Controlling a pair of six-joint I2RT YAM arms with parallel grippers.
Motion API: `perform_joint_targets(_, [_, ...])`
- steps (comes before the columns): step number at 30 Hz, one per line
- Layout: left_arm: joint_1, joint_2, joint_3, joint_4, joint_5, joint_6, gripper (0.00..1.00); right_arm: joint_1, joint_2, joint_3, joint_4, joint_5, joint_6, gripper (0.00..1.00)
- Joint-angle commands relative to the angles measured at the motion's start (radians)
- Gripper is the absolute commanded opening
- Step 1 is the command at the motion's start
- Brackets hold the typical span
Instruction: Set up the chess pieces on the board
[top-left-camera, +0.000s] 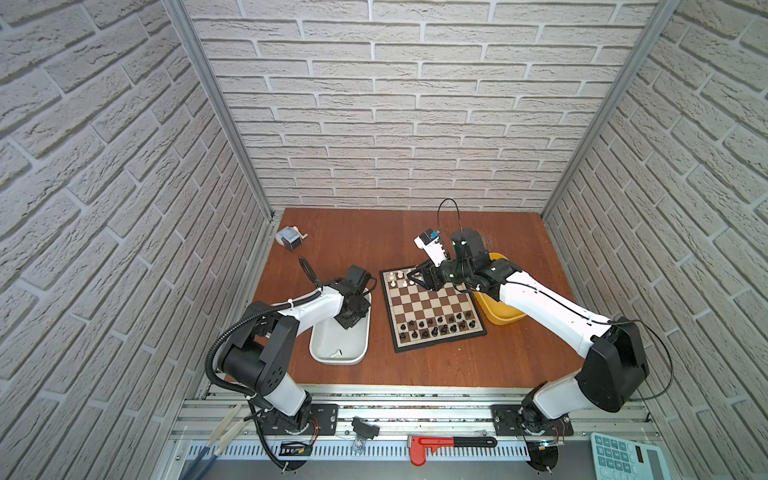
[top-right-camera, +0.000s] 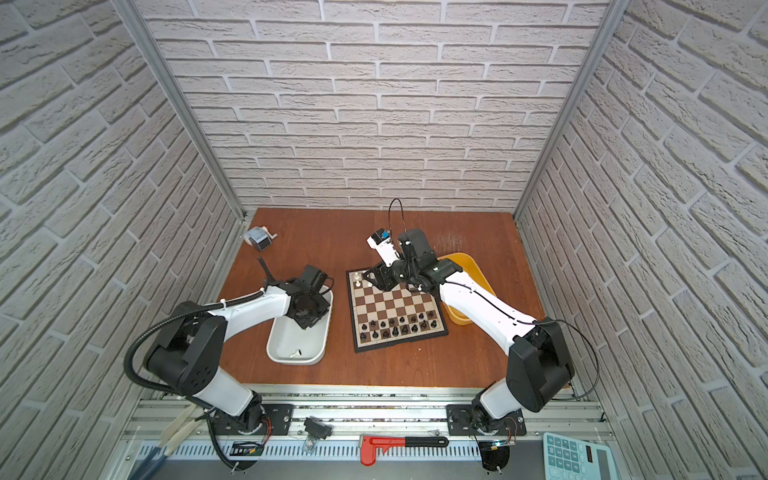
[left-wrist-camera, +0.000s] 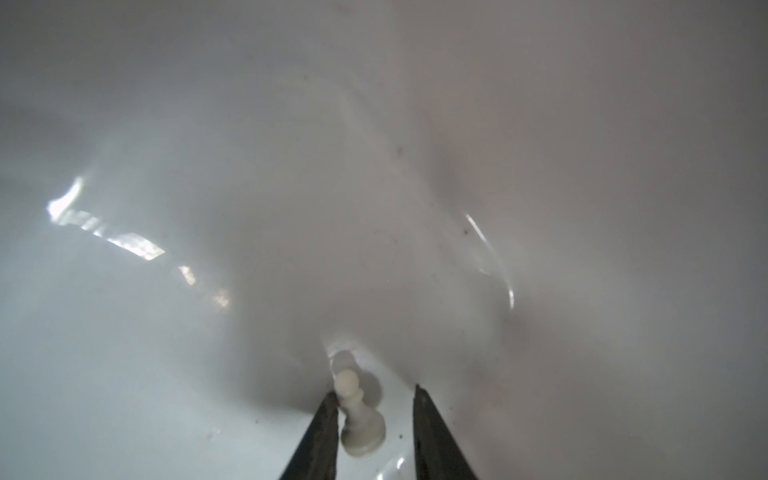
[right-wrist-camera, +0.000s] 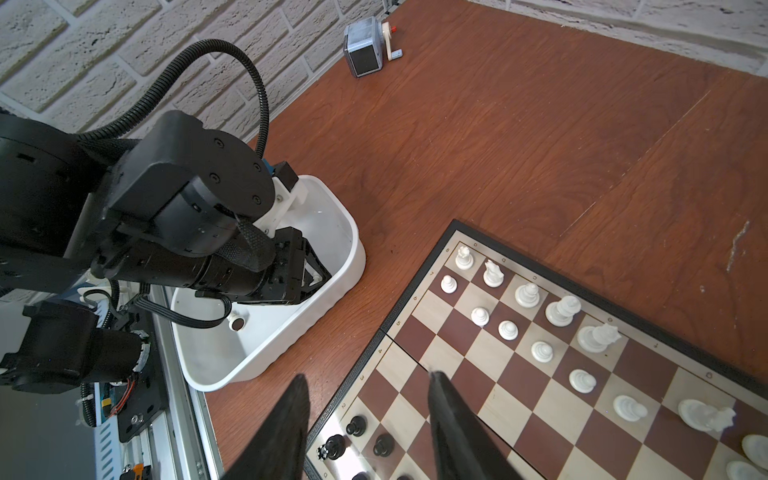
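Left gripper (left-wrist-camera: 374, 391) reaches into the white tub (top-left-camera: 347, 338), fingers apart, with 1 white pawn (left-wrist-camera: 359, 419) between them touching 1 finger and clear of the other. Beside the tub lies the board (top-left-camera: 432, 305): black pieces (top-left-camera: 439, 320) stand on its 2 near rows, white pieces (right-wrist-camera: 527, 294) on the far rows. Right gripper (right-wrist-camera: 368, 376) hovers over the far part, fingers apart, holding nothing.

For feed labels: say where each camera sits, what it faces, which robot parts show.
Top views: high in front, looking down on the board; both arms.
Left wrist: inside the white tub; left gripper open around a white pawn.
Right wrist: over the board, facing the left arm; right gripper open.
All share the tub.
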Motion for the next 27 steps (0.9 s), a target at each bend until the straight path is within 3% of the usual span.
perform_joint_targets(1, [-0.004, 0.023, -0.004, -0.023, 0.013, -0.026, 0.31, 0.008, -0.015, -0.007, 0.01, 0.01, -0.021, 0.48])
perform_joint_targets(8, [-0.009, 0.006, -0.034, -0.007, 0.058, -0.061, 0.28, 0.008, -0.012, -0.009, 0.009, 0.01, -0.018, 0.48])
perform_joint_targets(27, [0.029, -0.006, -0.082, 0.014, 0.049, -0.094, 0.2, 0.008, -0.045, -0.03, 0.006, 0.022, -0.008, 0.48])
